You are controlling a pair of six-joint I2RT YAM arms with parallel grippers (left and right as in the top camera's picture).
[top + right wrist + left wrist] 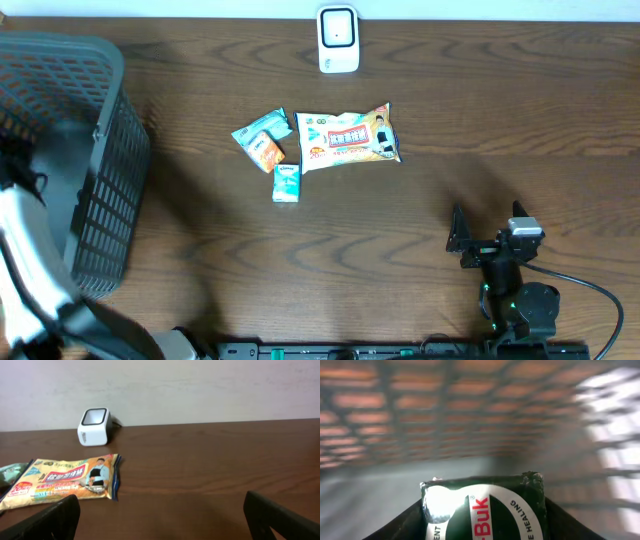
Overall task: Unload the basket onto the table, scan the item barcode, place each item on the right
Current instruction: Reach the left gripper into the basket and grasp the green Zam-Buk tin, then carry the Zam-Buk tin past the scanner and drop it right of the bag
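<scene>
In the left wrist view a dark green box with a white and red "-Buk" label sits between my left gripper's black fingers, which are closed on its sides. Grey basket mesh fills the view behind it. From overhead my left arm reaches up the left edge by the grey basket, and its gripper is out of view. The white barcode scanner stands at the table's far edge, also the scanner in the right wrist view. My right gripper rests open at the near right, with nothing between its fingers.
A long snack bag lies mid-table below the scanner, also the bag in the right wrist view. Three small packets lie to its left. The basket's wall stands tall at the left edge.
</scene>
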